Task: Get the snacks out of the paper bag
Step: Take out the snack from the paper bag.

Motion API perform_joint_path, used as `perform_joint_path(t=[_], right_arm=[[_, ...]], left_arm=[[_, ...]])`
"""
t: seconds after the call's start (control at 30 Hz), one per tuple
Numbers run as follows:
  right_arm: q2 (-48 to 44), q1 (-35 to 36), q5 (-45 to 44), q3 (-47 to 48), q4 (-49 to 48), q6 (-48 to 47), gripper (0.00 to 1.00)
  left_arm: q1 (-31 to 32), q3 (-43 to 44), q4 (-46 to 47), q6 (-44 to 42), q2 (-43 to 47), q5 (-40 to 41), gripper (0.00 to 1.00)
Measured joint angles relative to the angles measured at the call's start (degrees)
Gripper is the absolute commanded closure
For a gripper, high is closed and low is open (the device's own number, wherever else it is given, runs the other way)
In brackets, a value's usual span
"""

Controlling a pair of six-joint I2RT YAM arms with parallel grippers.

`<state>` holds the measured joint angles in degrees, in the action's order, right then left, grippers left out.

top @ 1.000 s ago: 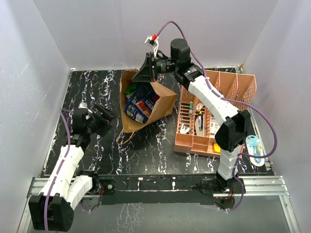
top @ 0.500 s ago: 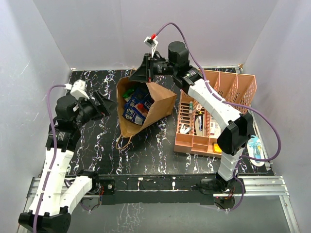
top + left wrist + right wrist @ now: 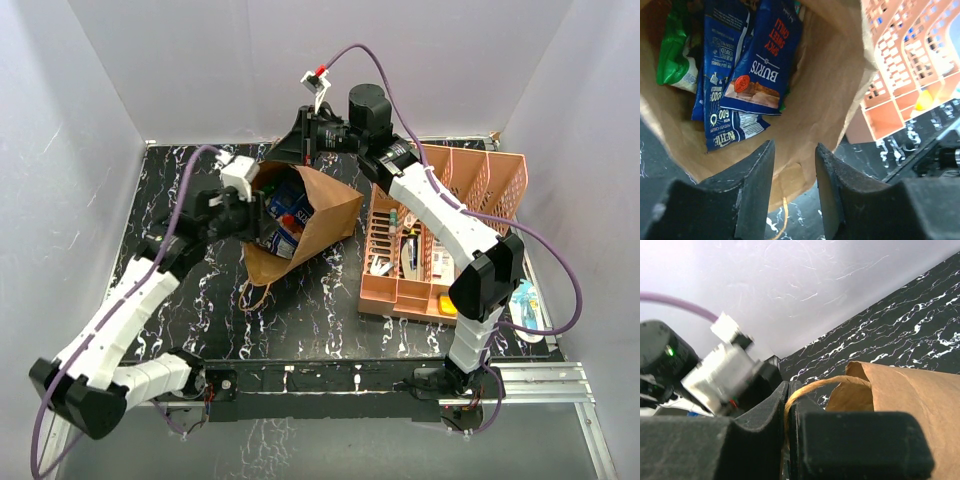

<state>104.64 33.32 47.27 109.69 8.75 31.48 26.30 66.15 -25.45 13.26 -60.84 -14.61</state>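
Logged the paper bag (image 3: 330, 215) tipped at mid-tabletop (image 3: 330, 300), mouth facing left and up, just left of the peach lattice basket (image 3: 480, 185). Found the right gripper (image 3: 788, 402) clenched on the twisted handle (image 3: 815, 384) at the bag's far rim, apparently propping the mouth open. Found the left gripper (image 3: 794, 150) at the mouth, jaws part-way apart with nothing between them, aimed inside. Counted in the left wrist view a blue Burts packet (image 3: 762, 60) on top, a blue Kettle packet (image 3: 720, 100) beneath and a green packet (image 3: 672, 50) at the far left of the bag's interior; cannot tell about more underneath. Spotted no snack packet out on the tabletop. Judged the task at its start: bag opened and reached, no visible snack removed, first grasp not yet made, every packet left to lift out and set down.
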Motion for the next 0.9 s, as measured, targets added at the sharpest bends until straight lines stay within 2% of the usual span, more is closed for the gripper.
perform_joint_path(t=[0.1,0.2,0.37,0.53,0.63,0.9], right_arm=[[0.0,0.0,-0.8,0.0,0.0,0.5,0.92],[0.0,0.0,-1.5,0.0,0.1,1.0,0.93],[0.0,0.0,-2.6,0.0,0.0,1.6,0.93],[0.0,0.0,-2.8,0.0,0.0,1.6,0.93],[-0.4,0.0,-3.3,0.0,0.3,1.6,0.93],[-1.9,0.0,-4.2,0.0,1.8,1.3,0.93]], left_arm=[[4.3,0.0,0.6,-2.8,-4.0,4.9,0.74],[6.8,-0.3,3.1,-4.3,-6.7,8.9,0.75],[7.9,-5.9,13.4,-8.4,-6.9,15.3,0.77],[8.0,-9.3,19.6,-12.5,-10.1,21.0,0.8],[8.0,-10.0,23.8,-14.2,-12.6,23.4,0.78],[8.0,-10.6,31.9,-15.9,-19.2,26.9,0.63]])
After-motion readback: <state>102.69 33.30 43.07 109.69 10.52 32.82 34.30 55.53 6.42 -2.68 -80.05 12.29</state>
